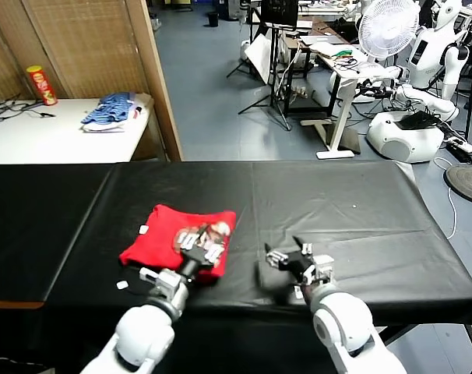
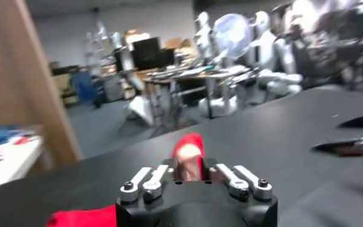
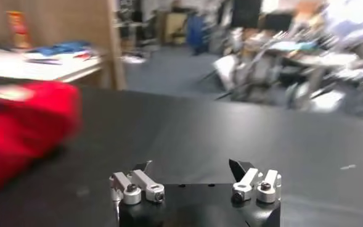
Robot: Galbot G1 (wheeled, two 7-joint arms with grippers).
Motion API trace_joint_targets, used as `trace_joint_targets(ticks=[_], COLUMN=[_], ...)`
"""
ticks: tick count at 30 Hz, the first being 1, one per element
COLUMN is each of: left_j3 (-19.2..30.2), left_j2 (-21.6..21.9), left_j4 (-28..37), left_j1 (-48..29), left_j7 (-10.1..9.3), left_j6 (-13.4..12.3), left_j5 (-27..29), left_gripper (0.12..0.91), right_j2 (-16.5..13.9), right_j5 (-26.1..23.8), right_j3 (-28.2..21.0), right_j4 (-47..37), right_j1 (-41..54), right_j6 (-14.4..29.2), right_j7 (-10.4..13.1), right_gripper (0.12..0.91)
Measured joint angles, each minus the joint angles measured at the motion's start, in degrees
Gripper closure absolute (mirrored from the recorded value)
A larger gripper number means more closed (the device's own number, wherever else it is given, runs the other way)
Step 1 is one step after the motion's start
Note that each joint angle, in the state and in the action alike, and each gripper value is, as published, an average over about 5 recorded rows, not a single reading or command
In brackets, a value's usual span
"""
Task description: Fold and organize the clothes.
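1. Where the black-covered desk [image 1: 361, 202] meets the robot's left side, the red T-shirt [image 1: 162, 234] lies folded into a compact bundle, its cartoon print [image 1: 209, 231] facing up at the bundle's right edge and a small white tag [image 1: 144, 230] at its left edge.
2. The left end effector [image 1: 202, 248] sits over the near right corner of the T-shirt, at the print; its fingers [image 2: 153, 179] are parted, with red cloth visible between them, and whether they touch the cloth cannot be told.
3. The right end effector [image 1: 296, 257] moves well above bare desk cover just right of the T-shirt, its fingers [image 3: 138, 183] spread wide and holding nothing.
4. A blue-and-white garment pile [image 1: 111, 111] and a red canister [image 1: 41, 84] occupy a white desk [image 1: 57, 140] behind, at left.
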Motion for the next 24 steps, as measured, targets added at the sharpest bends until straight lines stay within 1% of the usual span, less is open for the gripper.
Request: trace_joint_targets(ticks=[2, 3, 4, 6, 8, 13, 15, 16, 19, 20, 22, 23, 24], left_j3=[0.1, 0.0, -0.2, -0.7, -1.4, -3.4, -4.0, -4.3, -5.1, -5.3, -5.7, -5.8, -6.0], left_j2=[-0.1, -0.1, 0.0, 0.2, 0.5, 0.8, 0.8, 0.8, 0.9, 0.9, 1.0, 1.0, 1.1], left_j4=[-0.4, -0.6, -0.9, -1.4, -1.7, -2.3, -2.4, -2.5, -2.7, -2.8, -2.8, -2.7, -2.6], left_j1=[-0.1, -0.1, -0.1, 0.0, 0.4, 2.3, 3.2, 3.5, 4.3, 4.4, 4.7, 4.8, 4.9], left_j7=[1.37, 1.76, 1.98, 2.1, 2.07, 1.53, 1.1, 0.89, 0.44, 0.31, -0.01, -0.21, -0.44], left_j6=[-1.8, -2.5, -3.0, -3.6, -3.9, -4.6, -4.9, -5.0, -5.2, -5.2, -5.3, -5.4, -5.6], left_j5=[-2.4, -3.4, -4.3, -5.2, -5.3, -4.4, -4.0, -4.0, -3.9, -3.9, -3.9, -3.7, -3.5], left_gripper=[0.328, 0.286, 0.26, 0.239, 0.234, 0.232, 0.232, 0.232, 0.232, 0.232, 0.232, 0.232, 0.232], right_j2=[0.2, 0.3, 0.6, 1.3, 2.2, 4.1, 4.7, 4.9, 5.0, 4.9, 4.4, 4.1, 3.7], right_j5=[4.2, 6.2, 7.9, 10.9, 13.1, 16.2, 16.6, 16.6, 15.6, 14.9, 12.8, 11.5, 9.9], right_j3=[-1.0, -1.5, -2.1, -3.5, -4.9, -7.6, -8.4, -8.7, -9.1, -9.1, -8.9, -8.8, -8.6], right_j4=[-0.6, -1.0, -1.4, -2.7, -4.2, -8.4, -10.1, -10.7, -11.9, -12.1, -12.4, -12.6, -12.8], right_j1=[1.1, 1.7, 2.5, 4.2, 6.1, 9.7, 10.6, 11.0, 11.5, 11.6, 11.7, 11.7, 11.8], right_j6=[-1.3, -1.8, -2.2, -2.5, -2.6, -2.6, -2.5, -2.4, -1.6, -1.0, 0.4, 1.3, 2.2], right_j7=[0.4, 0.6, 0.8, 1.0, 1.1, 1.8, 2.0, 1.9, 1.3, 0.8, -0.7, -1.6, -2.6], right_gripper=[0.227, 0.227, 0.227, 0.227, 0.227, 0.239, 0.288, 0.328, 0.484, 0.551, 0.651, 0.718, 0.768])
